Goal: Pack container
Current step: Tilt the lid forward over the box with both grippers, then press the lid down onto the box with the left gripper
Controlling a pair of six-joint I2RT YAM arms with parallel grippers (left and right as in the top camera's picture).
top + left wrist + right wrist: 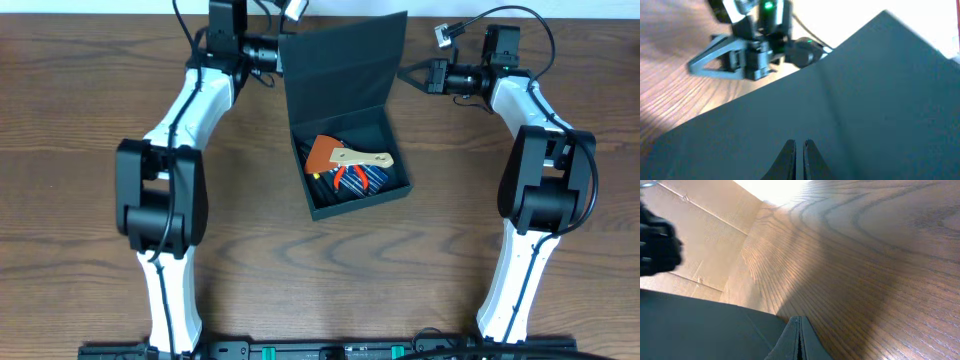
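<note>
The left gripper [800, 146] had its two dark fingers drawn together, just a thin slit between them and nothing pinched in there. The tips sat behind the raised lid [340, 72], in past its left edge; whether they actually touched it was hard to tell. The right gripper [404, 73] was closed too, its fingers pressed flat into one wedge, and it hung just off the lid's right edge.

Between them, at the far middle of the table [90, 90], stood the container [362, 203] — a square box in dark teal-grey, matte like plain card, with crisp straight walls. It was turned a bit off square to the table edge. Its flap lid stood up at the back, with a fold line running across it in the left wrist view.

Inside lay a scraper [350, 157] with a pale wooden handle and a rusty-orange blade, resting over red-handled pliers [349, 178] and something blue and striped [376, 178] — too small to name.

The table was brown wood with bold wavy grain.
</note>
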